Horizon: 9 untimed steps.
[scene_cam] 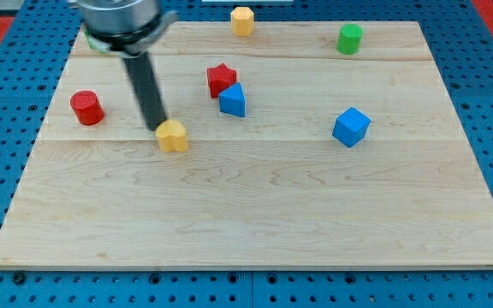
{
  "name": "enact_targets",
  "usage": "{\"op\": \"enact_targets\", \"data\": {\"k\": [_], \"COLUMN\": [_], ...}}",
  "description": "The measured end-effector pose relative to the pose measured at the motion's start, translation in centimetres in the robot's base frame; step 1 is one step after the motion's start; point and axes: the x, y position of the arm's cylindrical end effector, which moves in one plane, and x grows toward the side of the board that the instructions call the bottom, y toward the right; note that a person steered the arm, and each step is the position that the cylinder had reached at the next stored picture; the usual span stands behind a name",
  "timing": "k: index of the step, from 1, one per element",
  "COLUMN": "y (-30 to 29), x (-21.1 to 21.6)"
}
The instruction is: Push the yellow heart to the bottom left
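Observation:
The yellow heart point(173, 136) lies on the wooden board point(255, 214), left of centre. My tip point(158, 127) is at the end of the dark rod, right at the heart's upper left edge, touching or nearly touching it. The rod runs up to the arm at the view's top left. The board's bottom left corner is far below and left of the heart.
A red cylinder point(86, 108) stands to the left of the tip. A red star point(221, 79) and a blue block point(233, 100) sit right of the heart. A blue cube point(351, 127), a green cylinder point(349, 38) and a yellow hexagon block point(242, 20) lie farther off.

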Motion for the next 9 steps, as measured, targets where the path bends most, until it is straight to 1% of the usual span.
{"op": "enact_targets", "data": {"k": [1,2,3,4,5,7,9], "y": [2.0,1.7,-1.4,-3.0,-3.1,-7.5,1.9], "x": [-1.3,3.8,9.3,11.6,11.1,10.8,10.8]}}
